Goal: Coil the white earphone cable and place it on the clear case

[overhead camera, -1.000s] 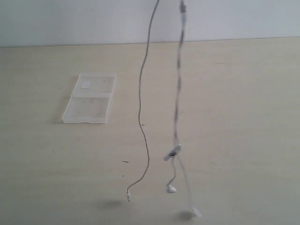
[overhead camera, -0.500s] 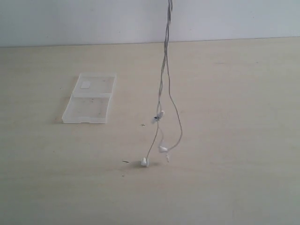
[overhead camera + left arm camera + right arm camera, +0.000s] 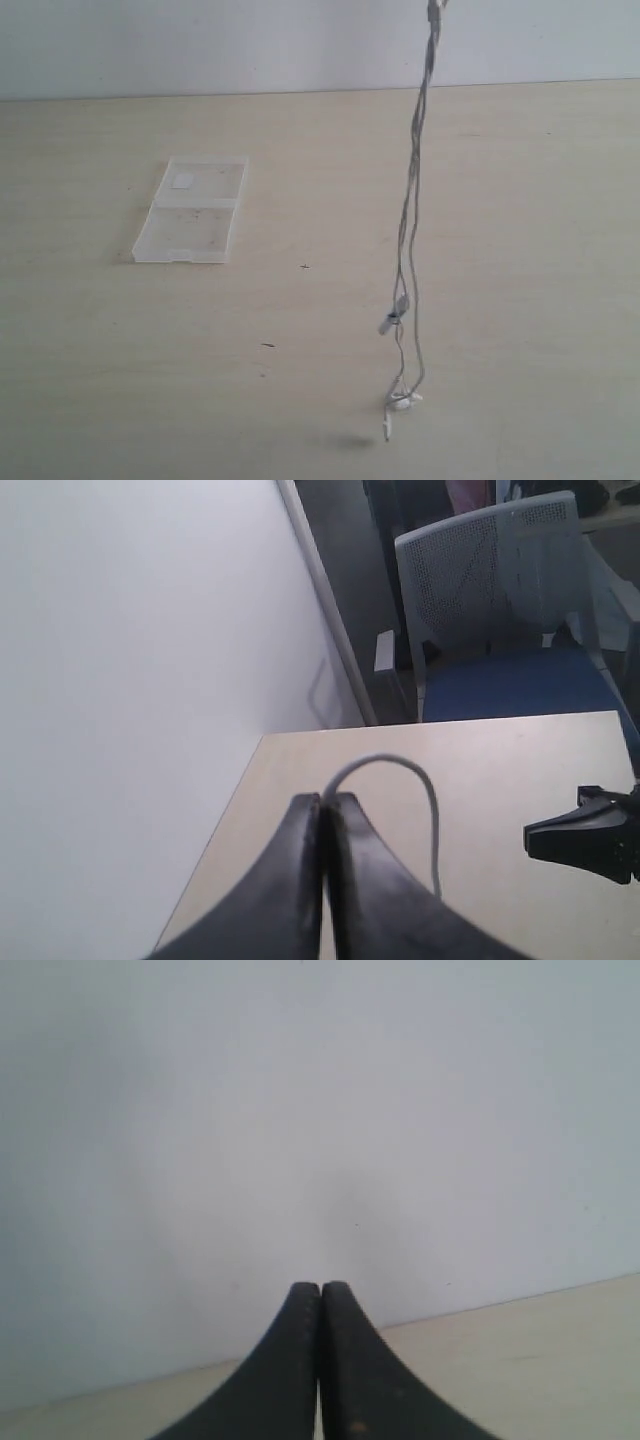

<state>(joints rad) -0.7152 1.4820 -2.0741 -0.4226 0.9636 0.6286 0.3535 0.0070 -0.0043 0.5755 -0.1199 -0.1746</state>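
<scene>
**Hanging wire to be gathered, then carried over to the case**

Nearest the exterior camera, the earbuds (image 3: 400,402) dangle at the low end of the white earphone cable (image 3: 409,200). They hang well to the right of the clear case (image 3: 190,210) and nearer the viewer than it. A faint shadow on the counter (image 3: 520,250) beneath them suggests they are just off the surface. A little higher on the strands sits the inline capsule (image 3: 393,318). From there the wire rises as a few loosely twisted strands and leaves the top of the view, so it is not yet coiled.

The case lies opened flat on the counter, apart from the wire, with its white sticker (image 3: 182,181) on the far half.

In the left wrist view, the left fingers (image 3: 295,880) are pressed together on the wire, and a short loop arches out from their tips. The right fingers (image 3: 290,1360) are also pressed together. No wire shows between them, and they pinch none.

The step in hand looks like gathering the long drop into a bundle. Doing it well probably means:

- letting any swing die first;
- lowering so that the earbuds settle and the strands fold onto themselves;
- carrying the bundle leftward over the case and letting go low, since so thin and springy a wire may slip the pinch or unwind off the smooth plastic.
</scene>
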